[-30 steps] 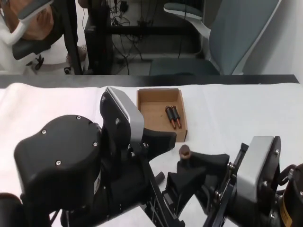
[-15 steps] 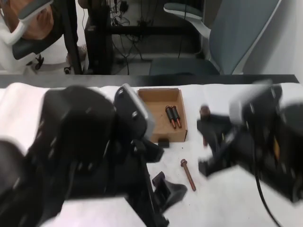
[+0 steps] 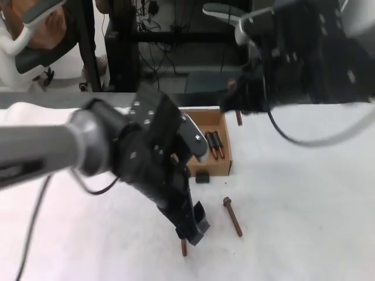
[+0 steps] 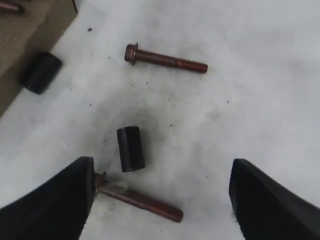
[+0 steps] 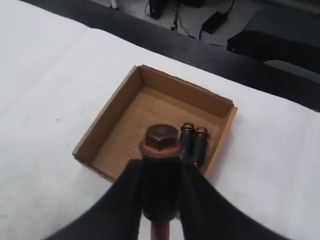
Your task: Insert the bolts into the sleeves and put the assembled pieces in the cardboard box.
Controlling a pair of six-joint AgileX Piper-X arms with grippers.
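Your right gripper (image 5: 160,172) is clenched on a bolt (image 5: 160,140) and has risen above the cardboard box (image 5: 107,125). Its fingers hide the shank, so any sleeve there is hard to make out. Your left gripper (image 4: 160,197) hangs released over a loose sleeve (image 4: 130,148) on the tabletop (image 4: 260,100), one finger partly covering a second bolt (image 4: 142,201).

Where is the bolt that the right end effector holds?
The bolt is gripped in the right end effector, raised above the bench, beside the far right corner of the cardboard box in the high view.
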